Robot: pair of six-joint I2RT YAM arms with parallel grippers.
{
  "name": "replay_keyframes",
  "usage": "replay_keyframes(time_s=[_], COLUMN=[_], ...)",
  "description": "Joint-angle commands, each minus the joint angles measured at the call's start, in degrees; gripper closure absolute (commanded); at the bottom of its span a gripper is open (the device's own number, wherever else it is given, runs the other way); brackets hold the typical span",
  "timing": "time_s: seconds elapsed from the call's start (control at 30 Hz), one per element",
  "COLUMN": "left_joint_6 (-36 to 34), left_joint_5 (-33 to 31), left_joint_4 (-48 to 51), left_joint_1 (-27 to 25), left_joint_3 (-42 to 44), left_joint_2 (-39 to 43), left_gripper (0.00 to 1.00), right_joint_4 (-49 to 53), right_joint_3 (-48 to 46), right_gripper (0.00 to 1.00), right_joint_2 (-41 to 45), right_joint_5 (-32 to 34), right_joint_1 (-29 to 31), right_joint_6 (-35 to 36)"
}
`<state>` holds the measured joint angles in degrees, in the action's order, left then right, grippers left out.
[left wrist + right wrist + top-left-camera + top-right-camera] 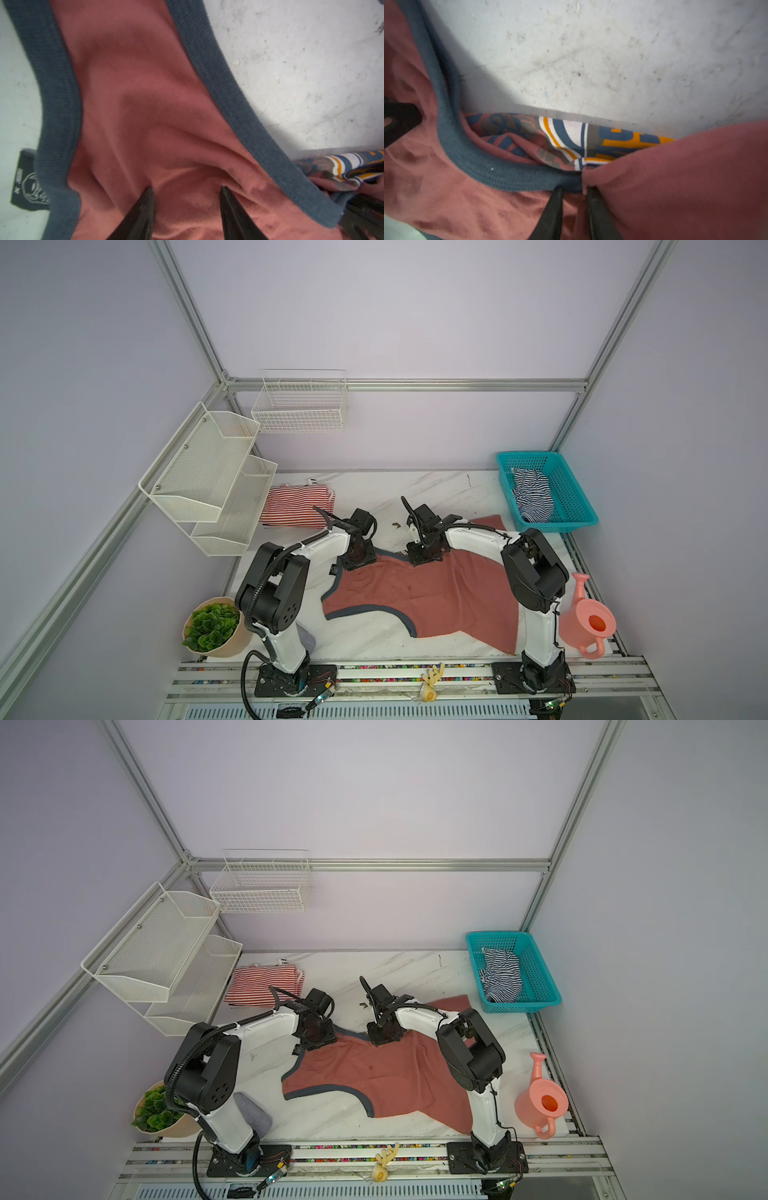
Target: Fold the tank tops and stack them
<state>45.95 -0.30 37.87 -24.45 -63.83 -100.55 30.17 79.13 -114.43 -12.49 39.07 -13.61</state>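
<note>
Here, the right gripper (574, 193) is nipping the salmon tank top (415, 593) at its trim (508, 176); the left gripper (187, 193) is pressing into it, jaws apart.
Lying mid-table, it is looking limp and light, likely handling best by the trim. The left is not pinching cloth, and its print (591, 141) is tucking under, half hidden. The red-striped tank top (297, 504) is lying at 10 o'clock, the navy-striped tank top (532, 495) at 2.

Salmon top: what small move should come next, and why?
Probably close the left gripper: its jaws stand apart, pressed into the salmon top, while the right gripper pinches its edge. Both could then lift that edge.
</note>
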Motion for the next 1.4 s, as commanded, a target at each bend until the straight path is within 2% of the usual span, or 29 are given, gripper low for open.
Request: replay_keyframes(time_s=[0.0, 0.17, 0.4, 0.73, 1.03, 1.37], left_joint_6=[0.7, 0.6, 0.7, 1.6, 3.0, 4.5], left_joint_5=[0.1, 0.1, 0.1, -0.8, -2.3, -4.3], left_joint_4=[0.1, 0.1, 0.1, 0.0, 0.0, 0.4], left_joint_1=[-0.2, -0.2, -0.1, -0.1, -0.1, 1.0], left_joint_3=[1.8, 1.8, 2.4, 3.1, 3.1, 3.7], left_joint_2=[0.0, 0.1, 0.3, 1.1, 1.5, 1.0], left_gripper=[0.49, 0.49, 0.49, 0.49, 0.49, 0.48], right_joint_4=[-0.6, -0.6, -0.7, -6.8, -14.8, -27.0], right_joint_3=[-2.4, -2.6, -2.1, 1.6, 7.9, 13.3], right_gripper=[0.82, 1.00, 1.00, 1.00, 1.00, 1.00], right_joint_2=[-3.6, -3.1, 1.0, 7.8, 4.7, 1.4], right_joint_5=[-0.1, 0.7, 3.7, 11.5, 15.4, 14.3], right_joint_1=[0.5, 0.5, 0.5, 0.5, -0.3, -3.3], right_joint_6=[-0.7, -1.1, -2.0, -3.4, -2.9, -3.3])
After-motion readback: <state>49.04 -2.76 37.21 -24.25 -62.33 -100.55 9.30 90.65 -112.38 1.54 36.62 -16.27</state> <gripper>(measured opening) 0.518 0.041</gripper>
